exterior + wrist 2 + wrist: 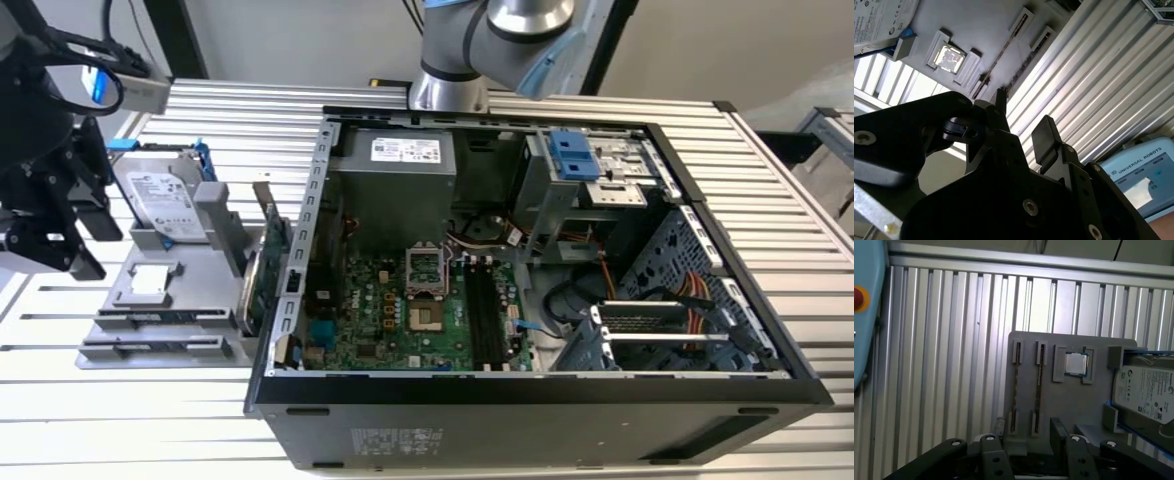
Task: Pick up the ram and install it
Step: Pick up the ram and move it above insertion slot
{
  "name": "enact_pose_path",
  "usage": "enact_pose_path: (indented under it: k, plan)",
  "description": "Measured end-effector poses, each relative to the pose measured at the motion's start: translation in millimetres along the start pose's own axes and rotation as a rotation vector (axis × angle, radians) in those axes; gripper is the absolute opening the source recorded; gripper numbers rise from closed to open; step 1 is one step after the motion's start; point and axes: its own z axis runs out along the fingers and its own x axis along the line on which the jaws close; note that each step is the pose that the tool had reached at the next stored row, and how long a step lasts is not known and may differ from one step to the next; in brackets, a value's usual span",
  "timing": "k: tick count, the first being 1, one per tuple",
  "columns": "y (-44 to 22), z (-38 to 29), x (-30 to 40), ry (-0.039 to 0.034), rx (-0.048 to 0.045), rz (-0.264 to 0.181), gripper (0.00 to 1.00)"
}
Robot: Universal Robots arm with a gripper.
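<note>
Ram point(1040, 385) sits edge-up in grey holder point(1094, 410) slot. End effector point(1028, 435) released, empty, near it. Probably best: centre over one stick, descend straight, no tilt.

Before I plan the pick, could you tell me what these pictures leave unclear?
The ram: first wrist view, edge-on in the grey holder; chips and label hidden.
Memory slots: exterior view, latch positions too small.
Hard drive: first wrist view, cut by the frame edge.
Holder's near end: hidden behind the gripper.
</note>
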Motion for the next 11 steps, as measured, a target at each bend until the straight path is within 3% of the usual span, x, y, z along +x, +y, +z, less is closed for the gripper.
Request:
enact_pose_path:
  k: [11]
  plan:
    - [0.2,4.0,3.8,0.0001,-0.0001,0.005,1.0]
